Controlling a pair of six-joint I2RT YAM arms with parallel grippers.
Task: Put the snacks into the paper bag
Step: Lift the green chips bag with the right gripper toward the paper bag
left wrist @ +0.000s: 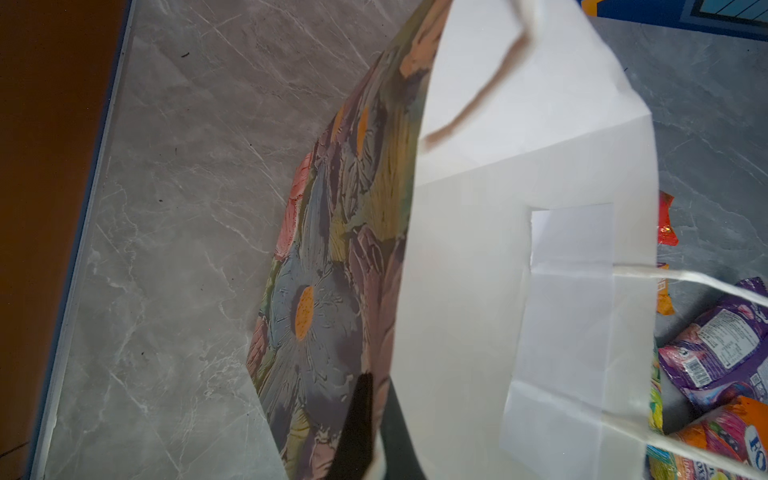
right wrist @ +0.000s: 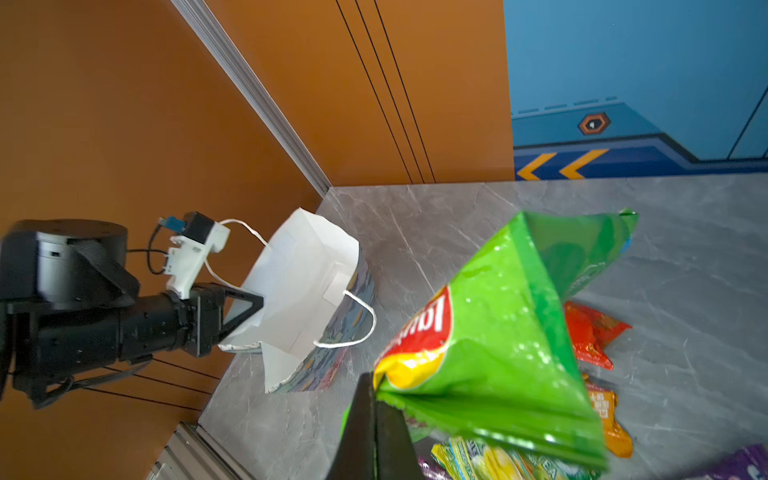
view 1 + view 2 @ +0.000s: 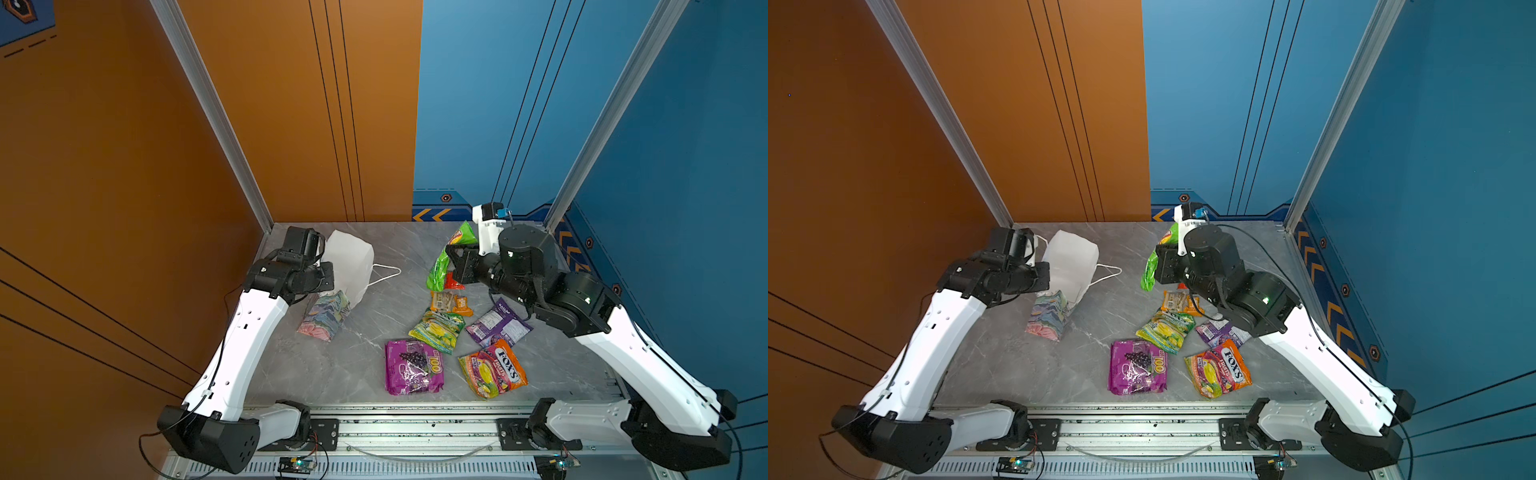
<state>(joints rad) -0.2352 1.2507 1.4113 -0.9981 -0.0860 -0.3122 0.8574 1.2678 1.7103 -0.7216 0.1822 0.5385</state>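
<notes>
Snacks (image 3: pixel 436 330) strew marble table (image 3: pixel 332 374) beside blue wall (image 3: pixel 665 166); left fingers (image 1: pixel 358 419) clamp paper bag (image 1: pixel 478 249), right fingers (image 2: pixel 365 428) green packet (image 2: pixel 498 332).

Floral paper bag (image 3: pixel 349 262) tilts open, white-lined; green packet (image 2: pixel 498 345) hangs aloft, seemingly clear of six snacks (image 3: pixel 413 368) scattered nearby.

Glossy green packet (image 2: pixel 511 332), red-and-yellow logo, pinched in the black right gripper (image 2: pixel 372 390); near it a red packet (image 2: pixel 590 332), orange packet (image 3: pixel 451 302), yellow-green lemon packet (image 3: pixel 436 330), purple packet (image 3: pixel 496 324), grape-printed magenta packet (image 3: pixel 413 368) and orange-red FOX'S packet (image 3: pixel 492 368). At the left gripper (image 1: pixel 376 415), the paper bag (image 1: pixel 324 291): pastel floral outside, white inside. Grey marbled table (image 3: pixel 361 365).
</notes>
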